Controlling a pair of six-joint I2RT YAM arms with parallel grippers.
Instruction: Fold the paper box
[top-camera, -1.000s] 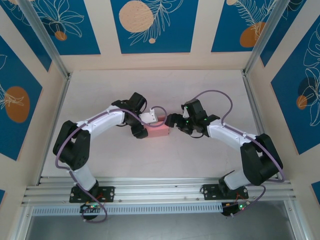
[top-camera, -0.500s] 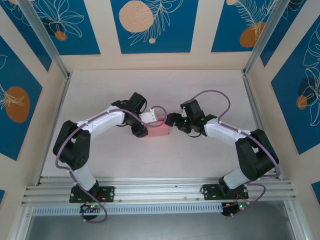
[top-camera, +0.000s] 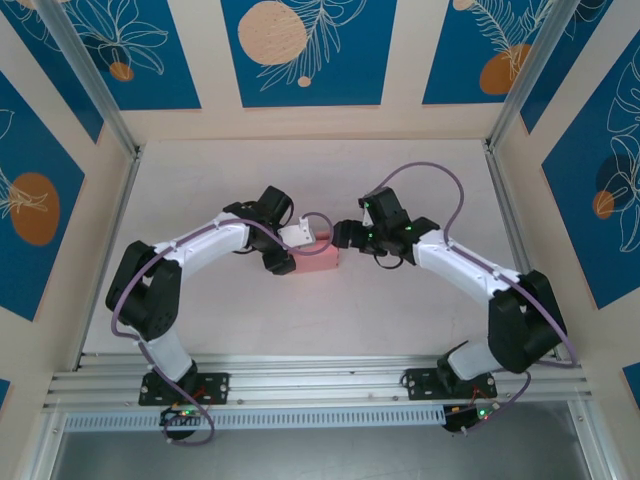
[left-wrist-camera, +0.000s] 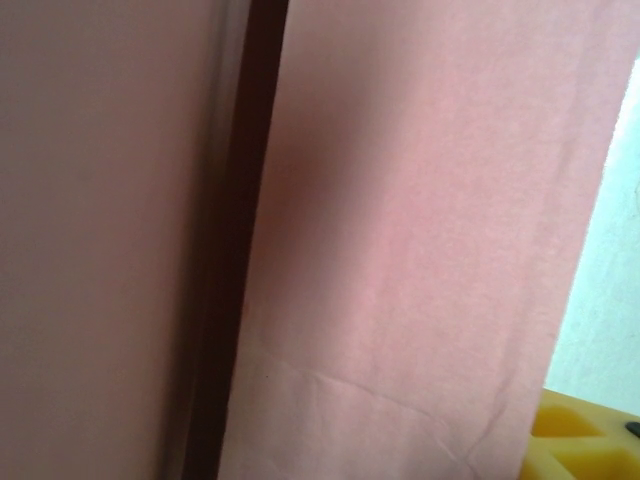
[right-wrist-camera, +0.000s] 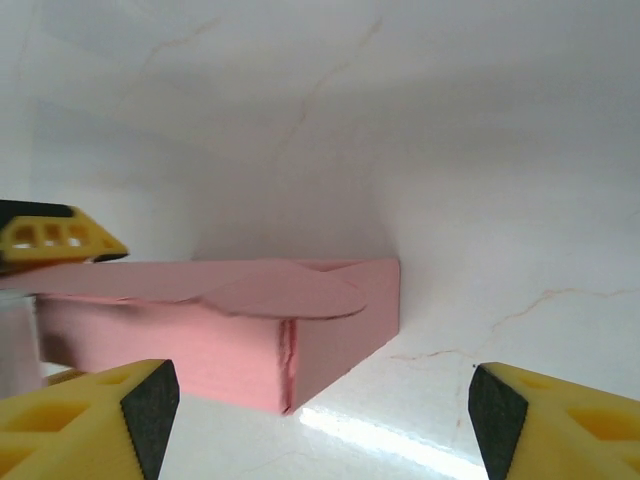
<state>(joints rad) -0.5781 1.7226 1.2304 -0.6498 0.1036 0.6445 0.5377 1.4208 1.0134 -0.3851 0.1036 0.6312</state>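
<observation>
The paper box (top-camera: 320, 259) is a small flat pink box lying mid-table. In the right wrist view the paper box (right-wrist-camera: 330, 320) shows a near corner and a rounded top flap lying flat. My left gripper (top-camera: 297, 238) sits over the box's left end. Pink card (left-wrist-camera: 400, 250) spans the left wrist view beside a dark slit, with one yellow fingertip (left-wrist-camera: 580, 435) at its edge. Another left fingertip (right-wrist-camera: 50, 238) rests on the flap, and the jaws are part open over the box. My right gripper (right-wrist-camera: 320, 400) (top-camera: 343, 236) stands open just short of the box's right end, nothing between its fingers (right-wrist-camera: 150, 400).
The white table (top-camera: 300, 180) is walled by cream panels with blue prints and aluminium posts (top-camera: 118, 215). A rail (top-camera: 320, 385) runs along the near edge by the arm bases. Bare table lies behind and in front of the box.
The right arm has shifted its elbow slightly outward, bringing its gripper slightly farther back at the box's right end. The left arm and box have stayed put.
</observation>
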